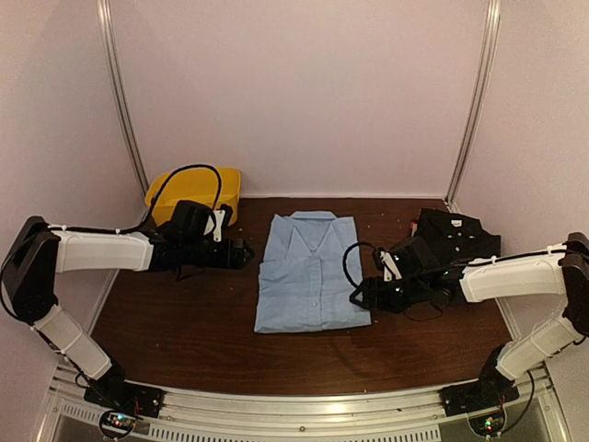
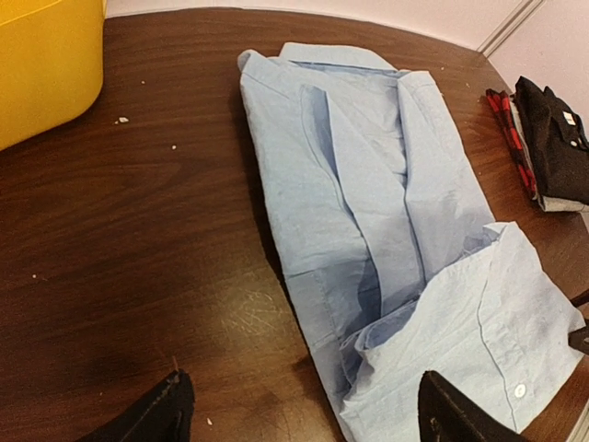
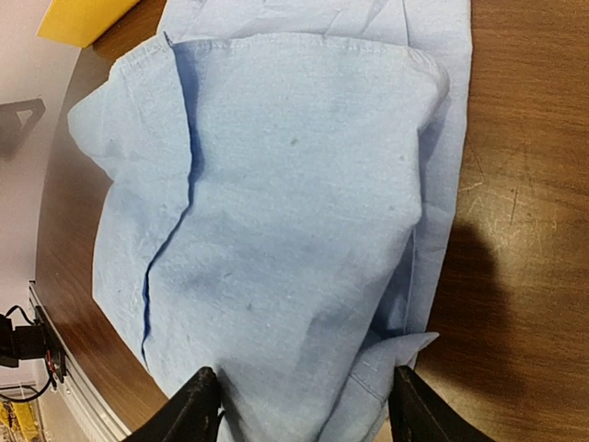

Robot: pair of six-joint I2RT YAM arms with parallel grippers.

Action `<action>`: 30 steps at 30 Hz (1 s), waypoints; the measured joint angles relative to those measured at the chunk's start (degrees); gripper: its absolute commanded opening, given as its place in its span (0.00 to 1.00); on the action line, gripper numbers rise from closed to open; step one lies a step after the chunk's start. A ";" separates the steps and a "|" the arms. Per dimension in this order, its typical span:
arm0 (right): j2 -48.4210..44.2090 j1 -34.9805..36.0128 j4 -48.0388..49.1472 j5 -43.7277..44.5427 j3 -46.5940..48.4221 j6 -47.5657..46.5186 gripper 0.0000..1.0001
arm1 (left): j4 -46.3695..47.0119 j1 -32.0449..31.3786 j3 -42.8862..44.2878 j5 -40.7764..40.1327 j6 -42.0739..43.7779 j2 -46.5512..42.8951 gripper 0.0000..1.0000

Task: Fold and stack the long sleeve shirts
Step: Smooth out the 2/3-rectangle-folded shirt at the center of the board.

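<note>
Where the dark wooden table (image 1: 184, 322) meets the back wall on the left, a yellow bin (image 1: 166, 198) sits in the far corner with a black cable arching over it. Just in front of it the left gripper (image 1: 241, 253) reaches in towards the middle. It hangs beside the left edge of the light blue shirt (image 1: 308, 281) without touching it. In the wrist view its two dark fingertips (image 2: 170, 414) stand wide apart, with only bare wood and the shirt's near hem below them, so it is open and holding nothing.

The light blue shirt lies flat in the centre of the table, folded into a rough rectangle with the collar at the far end and the placket running down the front. Its lower part is doubled back over itself, and a small white button shows on that flap.

At the shirt's near right corner is the right gripper (image 1: 361, 296). Its fingers (image 3: 198, 410) are spread and straddle the folded edge. Cloth lies between them, but I cannot tell whether the pads press it.

Further right, at the back, the black shirt (image 1: 457, 235) tops a small pile, well apart from the blue one. A red checked edge (image 2: 509, 124) and some pale grey cloth (image 2: 563, 203) show beneath it.
</note>
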 measured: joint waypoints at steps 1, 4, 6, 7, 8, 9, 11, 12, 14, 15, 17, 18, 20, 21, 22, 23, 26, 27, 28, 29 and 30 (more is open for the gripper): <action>0.72 0.00 0.79 -0.15 0.00 0.24 0.62 | 0.11 -0.02 -0.09 0.00 -0.02 -0.11 0.86; 3.32 0.00 3.76 -0.81 0.00 1.03 0.59 | 0.17 -0.02 -0.48 0.00 -0.02 -0.50 0.86; 4.59 0.00 5.53 -1.14 0.00 1.68 0.56 | 0.28 -0.04 -0.79 0.00 -0.04 -0.61 0.86; 4.83 0.00 6.21 -1.27 0.00 1.79 0.54 | 0.31 -0.04 -0.90 0.00 -0.04 -0.61 0.86; 4.96 0.00 7.23 -1.38 0.00 1.99 0.52 | 0.35 -0.04 -0.98 0.00 -0.04 -0.61 0.86; 4.96 0.00 8.09 -1.40 0.00 1.95 0.50 | 0.44 -0.04 -1.05 0.00 -0.04 -0.61 0.86; 4.92 0.00 10.43 -1.33 0.00 2.05 0.44 | 0.85 -0.04 -1.33 0.00 -0.04 -0.61 0.86; 4.87 0.00 11.15 -1.25 0.00 1.90 0.41 | 1.01 -0.04 -1.44 0.00 -0.04 -0.61 0.86; 4.63 0.00 12.79 -1.03 -0.02 1.44 0.35 | 1.20 -0.04 -1.77 0.02 -0.07 -0.61 0.86; 4.35 0.00 13.49 -0.85 -0.04 1.14 0.32 | 1.25 -0.04 -1.90 0.02 -0.11 -0.61 0.86; 3.76 0.00 14.80 -0.48 -0.09 0.15 0.28 | 1.38 -0.04 -2.19 0.04 -0.22 -0.61 0.86; 3.43 0.00 15.50 -0.22 -0.09 -0.20 0.27 | 1.55 -0.04 -2.36 0.04 -0.24 -0.61 0.86; 2.82 0.00 16.68 0.44 -0.37 -1.01 0.26 | 1.79 -0.04 -2.80 0.04 -0.26 -0.61 0.86; 2.23 0.02 17.59 1.01 -0.90 -1.36 0.26 | 1.99 -0.04 -3.06 0.09 -0.26 -0.61 0.86; 1.79 0.04 17.90 1.51 -1.36 -1.68 0.26 | 2.51 -0.04 -3.48 0.15 -0.26 -0.63 0.86; 1.22 0.04 18.18 2.19 -1.92 -1.90 0.26 | 2.82 -0.07 -3.91 0.24 -0.26 -0.70 0.86; 0.85 0.04 17.70 4.87 -2.82 -2.51 0.32 | 3.45 -0.48 -5.18 0.46 -0.22 -0.98 0.86; 1.05 0.04 17.35 5.55 -2.93 -2.58 0.35 | 3.91 -0.70 -5.68 0.48 -0.20 -1.11 0.86; 1.46 0.04 16.76 6.60 -2.95 -2.73 0.38 | 4.31 -0.94 -6.16 0.50 -0.20 -1.22 0.87; 2.19 0.04 16.35 7.54 -2.95 -2.86 0.41 | 4.59 -1.25 -6.60 0.59 -0.20 -1.31 0.86; 3.19 0.04 15.96 8.33 -2.95 -2.95 0.44 | 5.01 -1.62 -7.04 0.68 -0.20 -1.33 0.86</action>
